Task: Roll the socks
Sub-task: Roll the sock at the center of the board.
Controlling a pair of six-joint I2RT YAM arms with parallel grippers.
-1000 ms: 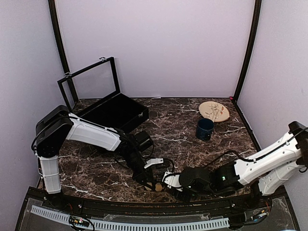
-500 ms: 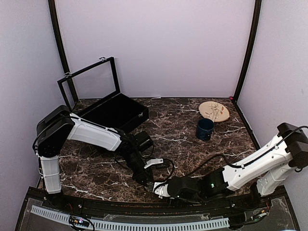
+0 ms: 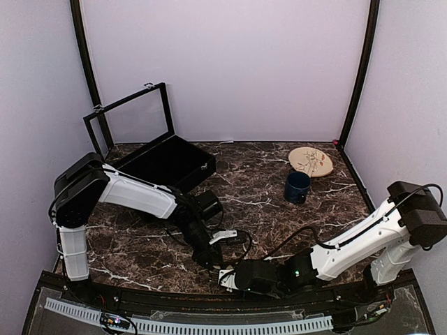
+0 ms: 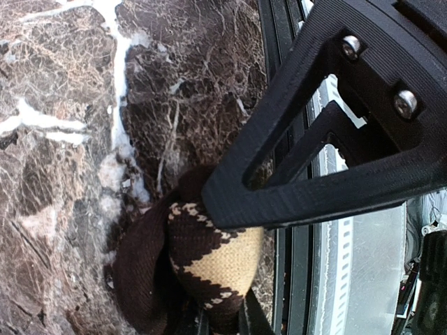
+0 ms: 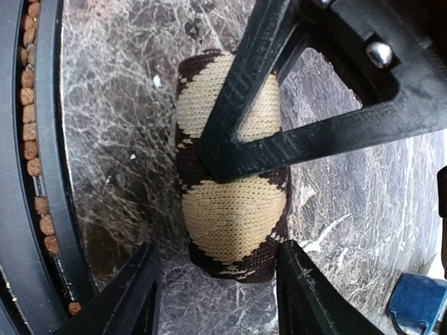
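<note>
A rolled black sock with tan argyle diamonds [image 5: 234, 209] lies on the marble close to the table's near edge. My left gripper [image 4: 225, 322] is shut on one end of the roll [image 4: 216, 265], its fingers pinching the knit. My right gripper [image 5: 220, 246] stands open, one finger [image 5: 143, 286] on each side of the roll's other end, not touching it. In the top view the two grippers meet at the front centre, left [image 3: 211, 259] and right [image 3: 227, 276], and they hide the sock.
The black rail of the near edge [image 5: 35, 174] runs right beside the roll. A dark blue mug [image 3: 297, 187] and a round tan plate [image 3: 311, 161] stand at the back right. An open black box [image 3: 164, 162] sits at the back left.
My right arm has slid left along the near edge to the sock, and its jaws have spread wider. The left arm has held still, still gripping.
</note>
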